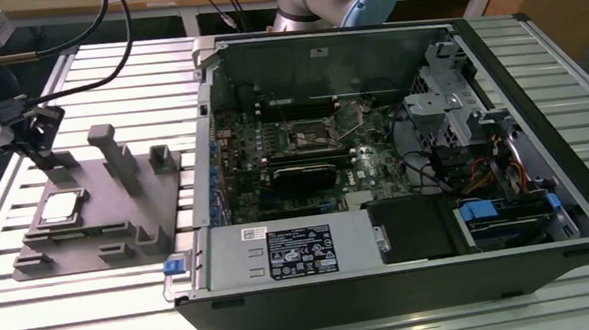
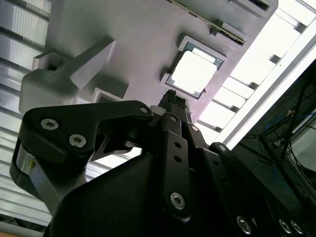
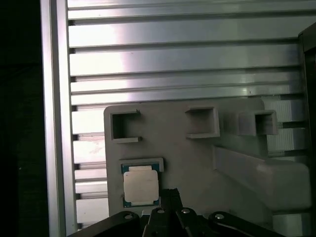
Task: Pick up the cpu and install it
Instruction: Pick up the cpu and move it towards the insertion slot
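Observation:
The cpu (image 1: 60, 206) is a small square chip with a pale metal top, lying flat in a recess of the grey plastic fixture (image 1: 118, 220) at the exterior view's left. My gripper (image 1: 37, 147) hangs above the fixture, over its far end and a little beyond the cpu, touching nothing. Both wrist views show the cpu (image 2: 195, 72) (image 3: 140, 186) just past the gripper (image 2: 172, 101) (image 3: 170, 195), whose dark fingers stand together with nothing between them. The metal-framed socket (image 1: 313, 135) sits on the motherboard inside the open computer case.
The open black computer case (image 1: 517, 265) fills the middle and the exterior view's right of the slatted aluminium table (image 1: 30, 316). Upright posts (image 1: 114, 153) rise from the fixture close to the gripper. Cables, a drive cage and a power supply (image 1: 291, 249) crowd the case.

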Robot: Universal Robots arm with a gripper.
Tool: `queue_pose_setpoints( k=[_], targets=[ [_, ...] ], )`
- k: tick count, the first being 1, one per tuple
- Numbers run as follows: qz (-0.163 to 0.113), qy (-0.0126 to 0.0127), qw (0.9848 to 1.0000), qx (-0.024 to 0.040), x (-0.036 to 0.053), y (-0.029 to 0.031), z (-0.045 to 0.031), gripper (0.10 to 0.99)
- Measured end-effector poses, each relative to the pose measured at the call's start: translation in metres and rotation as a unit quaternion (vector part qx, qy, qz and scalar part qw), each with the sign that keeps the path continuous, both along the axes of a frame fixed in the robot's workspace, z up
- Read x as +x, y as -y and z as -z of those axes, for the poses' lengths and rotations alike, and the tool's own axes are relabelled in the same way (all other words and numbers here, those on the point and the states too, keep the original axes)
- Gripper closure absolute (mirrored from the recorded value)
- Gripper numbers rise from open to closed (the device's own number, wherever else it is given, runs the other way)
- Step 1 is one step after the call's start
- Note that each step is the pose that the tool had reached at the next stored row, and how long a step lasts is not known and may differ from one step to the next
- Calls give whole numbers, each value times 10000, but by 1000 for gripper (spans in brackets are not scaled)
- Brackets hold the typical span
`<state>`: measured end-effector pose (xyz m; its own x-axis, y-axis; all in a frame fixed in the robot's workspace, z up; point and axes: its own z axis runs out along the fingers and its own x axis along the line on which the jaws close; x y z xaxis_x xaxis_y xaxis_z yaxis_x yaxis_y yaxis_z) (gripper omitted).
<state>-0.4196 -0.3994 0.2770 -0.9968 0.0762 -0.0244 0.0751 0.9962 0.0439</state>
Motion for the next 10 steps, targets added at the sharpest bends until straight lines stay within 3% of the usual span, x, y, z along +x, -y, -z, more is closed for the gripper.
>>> queue_pose_setpoints(
  k=[10],
  targets=[
    [0,1,10000,-1,-62,12,108,980]
  ],
)
